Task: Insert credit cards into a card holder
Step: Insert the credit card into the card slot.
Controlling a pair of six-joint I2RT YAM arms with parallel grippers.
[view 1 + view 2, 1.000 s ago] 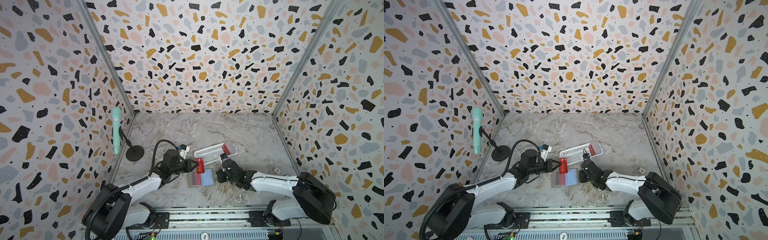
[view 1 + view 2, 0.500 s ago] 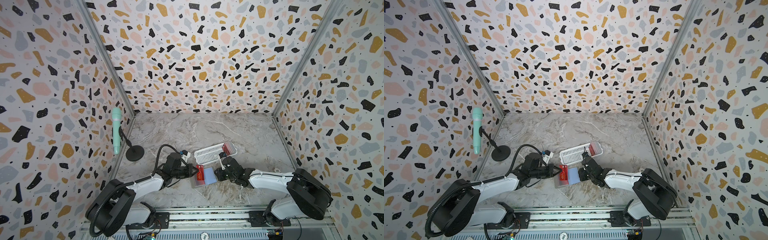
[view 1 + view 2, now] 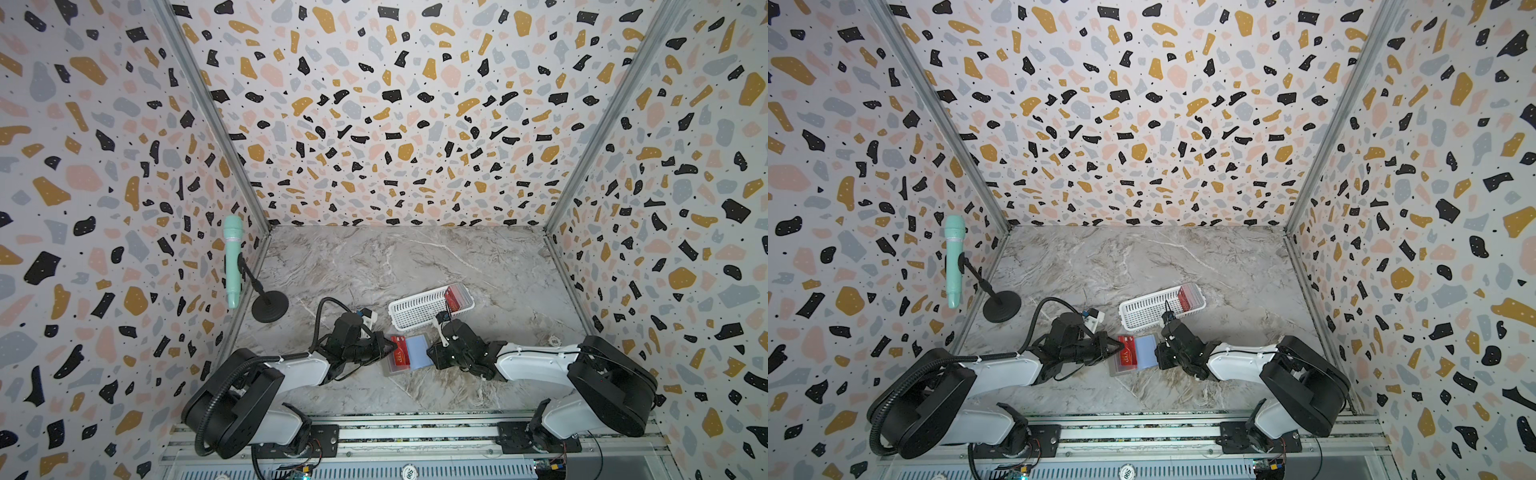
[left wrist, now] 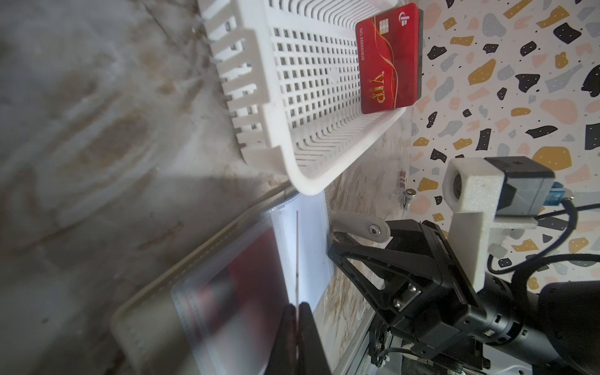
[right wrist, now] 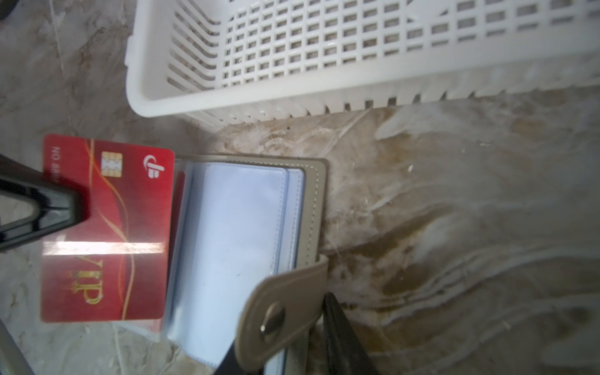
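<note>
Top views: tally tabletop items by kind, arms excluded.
White perforated plastic basket: 1
Grey-taupe snap-tab card holder: 1
Red plastic VIP cards: 3 showing, one pinched by the left gripper, one sleeved, one topping the basket stack; more may hide
Mint-green microphone on black stand: 1
Small silvery loose bit: 1
Total: 7

White arms (image 3: 303,368), black joints (image 3: 611,386)

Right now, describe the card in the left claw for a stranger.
On the marble table, beside the white basket, lies the open grey card holder. Over it, the left claw pinches one red VIP card; another red card sits sleeved in the holder, and another inside the basket.
</note>
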